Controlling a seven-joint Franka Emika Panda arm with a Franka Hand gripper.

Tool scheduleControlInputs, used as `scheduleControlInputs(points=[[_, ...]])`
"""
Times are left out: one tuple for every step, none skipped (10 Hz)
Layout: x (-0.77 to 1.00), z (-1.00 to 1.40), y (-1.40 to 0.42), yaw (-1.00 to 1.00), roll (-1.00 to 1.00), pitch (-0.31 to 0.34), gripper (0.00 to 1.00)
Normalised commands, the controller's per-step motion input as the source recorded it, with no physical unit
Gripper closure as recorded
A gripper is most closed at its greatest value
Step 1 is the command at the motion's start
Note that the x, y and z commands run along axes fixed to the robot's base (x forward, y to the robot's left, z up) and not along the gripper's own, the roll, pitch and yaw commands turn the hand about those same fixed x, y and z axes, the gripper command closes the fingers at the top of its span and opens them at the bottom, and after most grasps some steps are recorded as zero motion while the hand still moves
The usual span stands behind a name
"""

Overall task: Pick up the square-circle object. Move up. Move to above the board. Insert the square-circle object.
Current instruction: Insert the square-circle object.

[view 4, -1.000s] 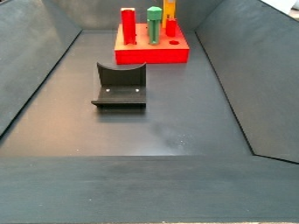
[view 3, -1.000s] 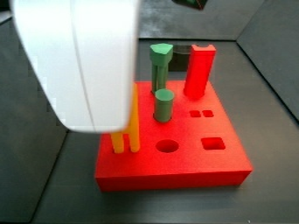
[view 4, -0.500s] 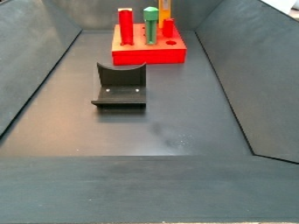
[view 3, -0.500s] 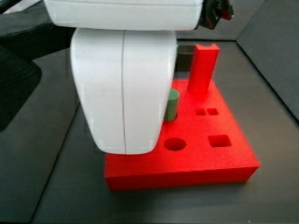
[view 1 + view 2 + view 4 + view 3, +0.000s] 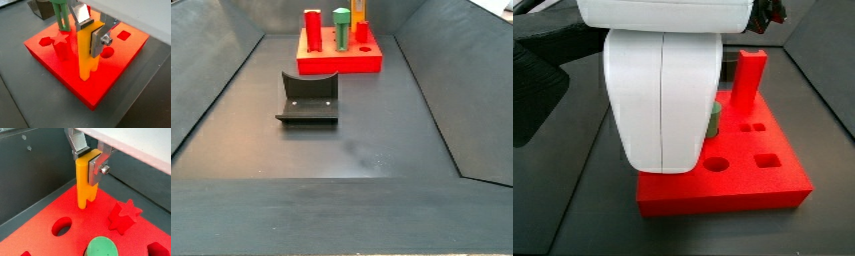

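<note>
My gripper (image 5: 91, 31) is shut on the square-circle object (image 5: 86, 56), a tall orange-yellow two-pronged piece; its silver fingers (image 5: 101, 41) clamp the upper end. It also shows in a wrist view (image 5: 84, 184) with the gripper (image 5: 89, 158) on it. The piece stands upright, and its prong ends meet the top of the red board (image 5: 115, 82) near one edge; how deep they sit I cannot tell. In a side view the white arm (image 5: 660, 90) hides the gripper and the piece over the board (image 5: 727, 185). In a side view the piece (image 5: 365, 11) rises at the board's (image 5: 341, 63) far right.
The board carries a green peg (image 5: 61, 15), a red star peg (image 5: 125, 215) and a tall red peg (image 5: 748, 80), with round (image 5: 715, 162) and square (image 5: 763, 158) holes. The dark fixture (image 5: 309, 97) stands on the floor in front of the board. Grey walls enclose the floor.
In the side view the white arm has moved right and farther away, and now hides the piece and most of the green pegs. The piece stays held upright at the board.
</note>
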Motion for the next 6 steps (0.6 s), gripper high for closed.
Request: scheduleControlInputs(points=[[0.39,-1.0,-0.03,-0.12,0.02,0.0,1.0],[0.39,-1.0,-0.03,-0.13,0.02,0.0,1.0],[0.31,-1.0,-0.03,-0.11,0.02,0.0,1.0],[0.31,-1.0,-0.02,-0.11,0.02,0.0,1.0],[0.28,-1.0,-0.04,-0.07,0.02,0.0,1.0],[-0.03,-0.72,0.0,-0.03,0.0,0.0,1.0]])
